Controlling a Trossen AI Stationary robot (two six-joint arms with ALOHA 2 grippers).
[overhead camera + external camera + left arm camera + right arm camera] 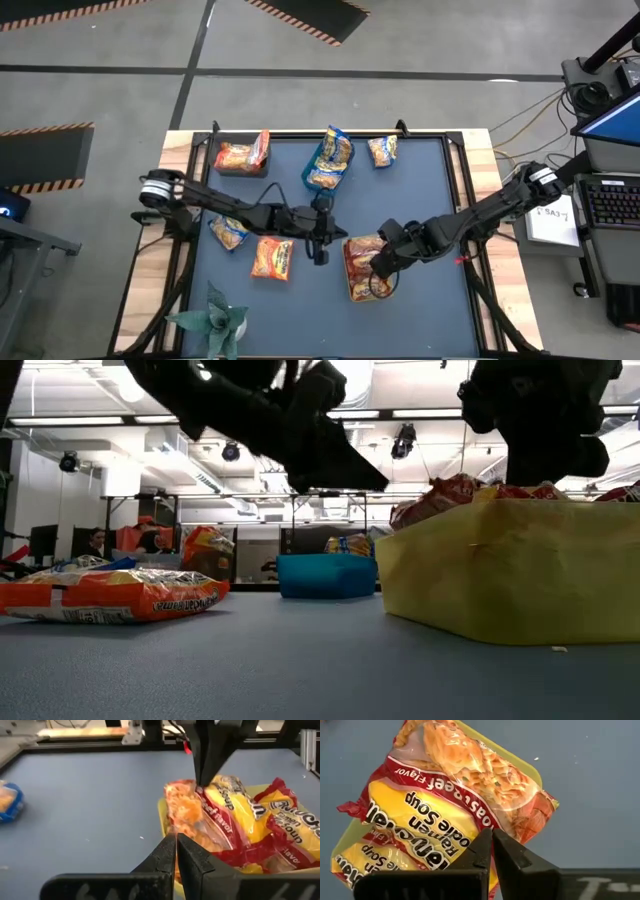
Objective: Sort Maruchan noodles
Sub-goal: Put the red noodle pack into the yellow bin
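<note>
A yellow-green bin (352,290) near the table's front holds red Maruchan noodles packets (420,805). My right gripper (492,834) is shut right above the top red packet (220,815). My left gripper (176,836) is shut with nothing in it. It hovers over the mat just left of that bin and points toward it. A blue bin (328,165) at the far middle holds blue-and-yellow packets. An orange packet lies flat on the mat (272,258), (230,232), (240,155), (383,150). My right gripper comes from above, slanting down, and its shut fingertips (201,775) reach the top red packet's raised long edge (197,787). I cannot tell whether they pinch the edge, only touch it, or stand just clear. The packet leans in the yellow-green bin on the other red packets.
A small green plant (215,320) stands at the near left corner. The mat's middle between the two bins is bare (400,200). Wooden borders and a black frame edge the mat. In the low view, an orange packet (110,595) lies close at the left.
</note>
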